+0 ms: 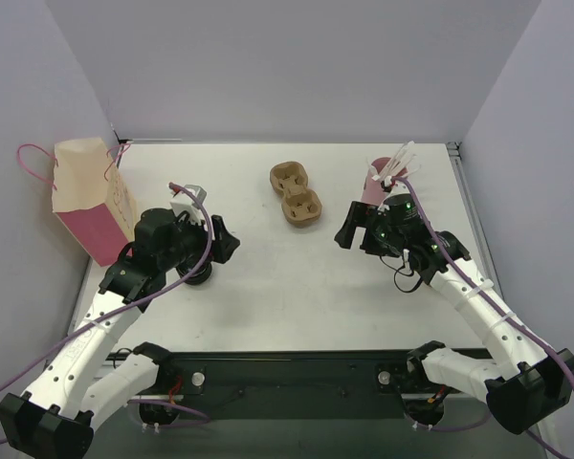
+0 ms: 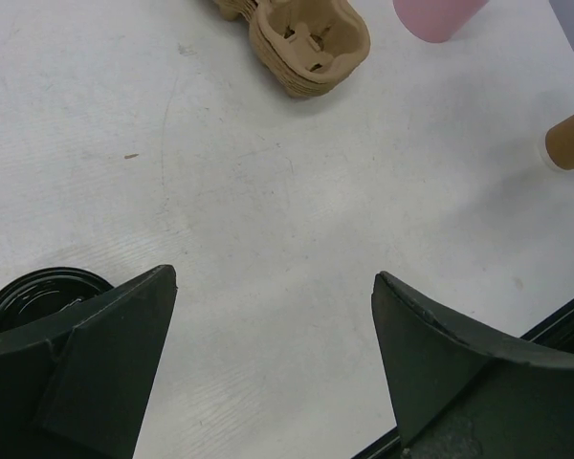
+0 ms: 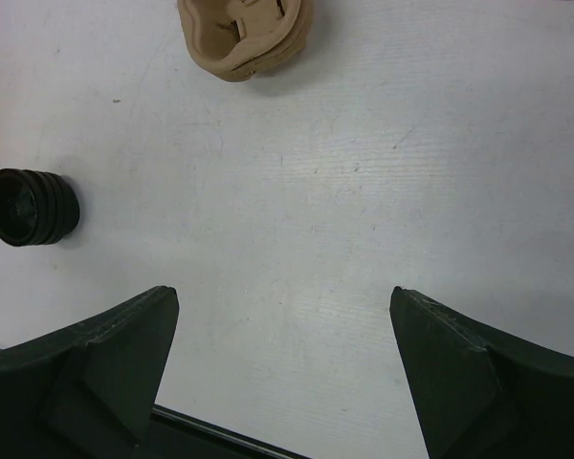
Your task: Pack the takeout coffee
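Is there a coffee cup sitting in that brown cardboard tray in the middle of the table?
No, seen from above, both holes of the pulp tray are empty, with nothing standing in them.

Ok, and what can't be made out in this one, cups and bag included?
Kraft cup: left wrist view, cut by the right edge; missing from the top view, so the cup count is unknown.
Pink cup: top view, base hidden by the right arm.
Black lid stack: top view, mostly under the left arm; number unclear.
Paper bag: top view, inside not visible.
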You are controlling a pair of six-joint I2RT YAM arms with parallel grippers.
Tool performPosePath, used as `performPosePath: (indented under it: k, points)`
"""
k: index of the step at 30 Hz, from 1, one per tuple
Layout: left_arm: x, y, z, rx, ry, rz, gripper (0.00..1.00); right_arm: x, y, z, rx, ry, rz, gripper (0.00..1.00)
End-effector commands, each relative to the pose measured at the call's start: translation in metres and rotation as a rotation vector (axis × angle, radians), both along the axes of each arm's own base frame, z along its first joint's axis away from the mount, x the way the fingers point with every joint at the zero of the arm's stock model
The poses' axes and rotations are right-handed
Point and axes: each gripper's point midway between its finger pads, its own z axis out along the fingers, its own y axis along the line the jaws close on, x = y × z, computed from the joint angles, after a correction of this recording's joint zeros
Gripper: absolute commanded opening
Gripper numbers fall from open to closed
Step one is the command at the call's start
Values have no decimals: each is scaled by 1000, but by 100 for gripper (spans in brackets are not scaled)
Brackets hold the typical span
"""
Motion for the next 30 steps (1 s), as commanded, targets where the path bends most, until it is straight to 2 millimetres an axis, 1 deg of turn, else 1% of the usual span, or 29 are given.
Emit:
performPosePath:
  k: [1,2,3,4,5,7,9,11,12,13,14,15,16,17,18,19,21,22,24,25,26,27,28,29,30]
  points:
    - [7,7,3,20,-22,47,93,4,-7,12,-11,-33,-29,100]
    - [9,11,4,30,-22,68,91,4,-8,13,-12,-33,-28,100]
    - [9,16,-2,53,1,91,91,3,-8,13,-12,-33,-28,100]
    - [13,25,-4,81,5,144,91,2,-8,11,-13,-30,-29,100]
    - [13,27,-7,92,16,157,91,1,-9,11,-14,-29,-30,100]
    - [16,45,-12,144,35,251,91,-1,-10,10,-13,-27,-32,100]
    - [17,52,-14,166,45,290,90,-5,-12,3,-23,-9,-29,100]
    - [19,60,-12,185,39,328,90,-7,-16,0,-53,-4,-27,97]
    - [18,61,-11,185,32,333,90,-5,-27,-1,-98,-10,-64,95]
    - [18,61,-11,186,30,329,90,-6,-40,-3,-152,-3,-112,90]
    - [17,58,-9,178,22,313,90,-4,-51,2,-188,-16,-162,88]
    - [17,55,-5,165,1,294,90,-5,-79,3,-293,-17,-267,86]
    - [14,48,-4,144,-2,257,90,-7,-92,7,-343,-24,-310,82]
    - [14,46,-3,133,-9,245,90,-9,-104,10,-389,-29,-352,81]
    - [13,44,2,120,-25,236,90,-9,-116,18,-428,-42,-403,80]
    - [12,44,3,113,-30,233,90,-14,-132,20,-480,-33,-439,77]
    - [11,45,4,116,-37,239,90,-19,-145,20,-516,-15,-465,74]
    - [11,45,4,116,-36,241,90,-20,-158,19,-538,-1,-499,71]
    - [11,43,3,113,-34,229,90,-23,-172,15,-561,34,-527,65]
    - [10,40,4,105,-30,211,90,-24,-180,12,-585,53,-538,60]
    - [11,37,3,103,-26,201,90,-25,-191,9,-595,77,-573,59]
    - [11,36,1,104,-17,194,90,-22,-195,5,-599,97,-579,57]
    - [10,34,1,98,-11,182,90,-21,-196,4,-598,108,-579,51]
    - [10,32,-1,99,-5,176,90,-19,-197,2,-589,122,-570,48]
    - [11,31,-1,99,0,172,89,-13,-196,-2,-585,130,-556,44]
